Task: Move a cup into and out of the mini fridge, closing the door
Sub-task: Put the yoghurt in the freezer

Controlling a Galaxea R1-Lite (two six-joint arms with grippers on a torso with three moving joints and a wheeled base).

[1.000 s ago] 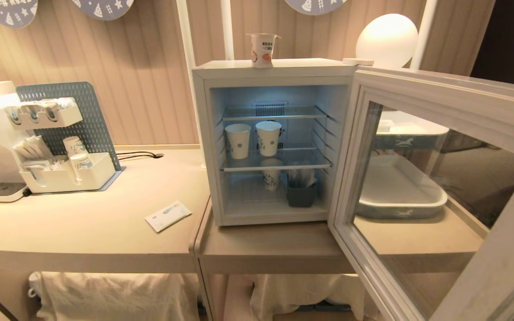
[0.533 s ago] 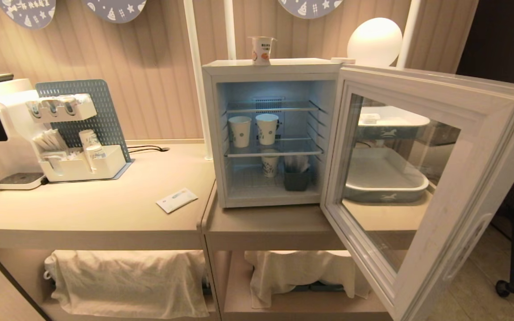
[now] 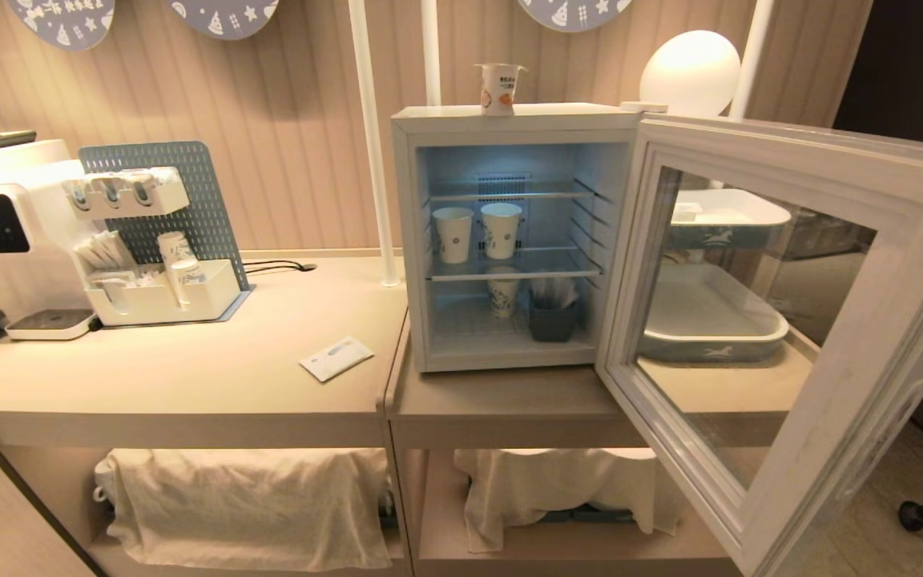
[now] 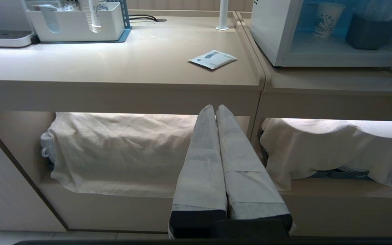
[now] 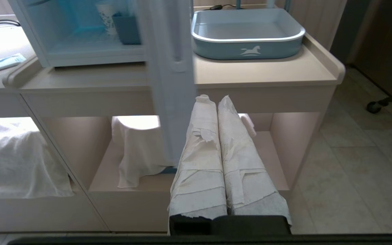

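Head view: beige counter [image 3: 189, 385] carries the mini fridge [image 3: 509, 120], door [image 3: 830, 208] open.

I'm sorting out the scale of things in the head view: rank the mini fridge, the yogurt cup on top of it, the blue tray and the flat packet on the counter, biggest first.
1. mini fridge
2. blue tray, seen through the open door's glass
3. flat packet and yogurt cup: these two look about alike, and the packet lies nearer the camera, so I won't rank them.
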